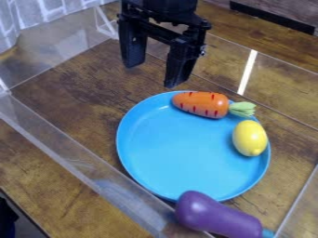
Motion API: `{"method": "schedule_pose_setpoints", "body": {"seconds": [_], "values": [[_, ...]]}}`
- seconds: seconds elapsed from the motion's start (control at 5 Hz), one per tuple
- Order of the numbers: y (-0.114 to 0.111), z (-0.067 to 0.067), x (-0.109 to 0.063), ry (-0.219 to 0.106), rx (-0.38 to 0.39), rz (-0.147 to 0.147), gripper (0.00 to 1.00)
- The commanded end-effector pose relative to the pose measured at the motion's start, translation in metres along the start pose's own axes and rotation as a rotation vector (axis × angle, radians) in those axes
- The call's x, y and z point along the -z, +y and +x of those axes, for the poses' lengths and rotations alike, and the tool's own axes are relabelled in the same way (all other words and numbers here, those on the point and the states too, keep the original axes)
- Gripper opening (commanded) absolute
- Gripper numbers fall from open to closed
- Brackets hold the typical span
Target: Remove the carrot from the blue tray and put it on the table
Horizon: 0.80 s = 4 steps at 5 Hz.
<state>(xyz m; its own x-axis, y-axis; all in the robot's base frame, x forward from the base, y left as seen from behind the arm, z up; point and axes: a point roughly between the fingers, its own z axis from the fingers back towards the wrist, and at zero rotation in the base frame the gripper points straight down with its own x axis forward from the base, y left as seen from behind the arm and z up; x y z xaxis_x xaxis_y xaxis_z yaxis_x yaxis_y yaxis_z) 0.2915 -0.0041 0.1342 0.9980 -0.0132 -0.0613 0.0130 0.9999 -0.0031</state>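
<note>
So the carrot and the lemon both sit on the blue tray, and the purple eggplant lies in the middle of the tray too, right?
Not quite. The carrot and lemon do sit on the blue tray, but the camera view shows the purple eggplant at the tray's near edge, overlapping the rim and lying mostly off it, not in the middle.
</note>
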Motion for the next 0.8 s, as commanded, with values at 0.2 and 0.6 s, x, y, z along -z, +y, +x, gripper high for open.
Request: {"method": "schedule_pose_setpoints", "body": {"seconds": [0.2,0.6], "values": [[-0.006,0.013,0.014,0.003,0.197,0.016,1.00],[-0.017,0.036,0.032,-0.031,0.391,0.052,1.00]]}}
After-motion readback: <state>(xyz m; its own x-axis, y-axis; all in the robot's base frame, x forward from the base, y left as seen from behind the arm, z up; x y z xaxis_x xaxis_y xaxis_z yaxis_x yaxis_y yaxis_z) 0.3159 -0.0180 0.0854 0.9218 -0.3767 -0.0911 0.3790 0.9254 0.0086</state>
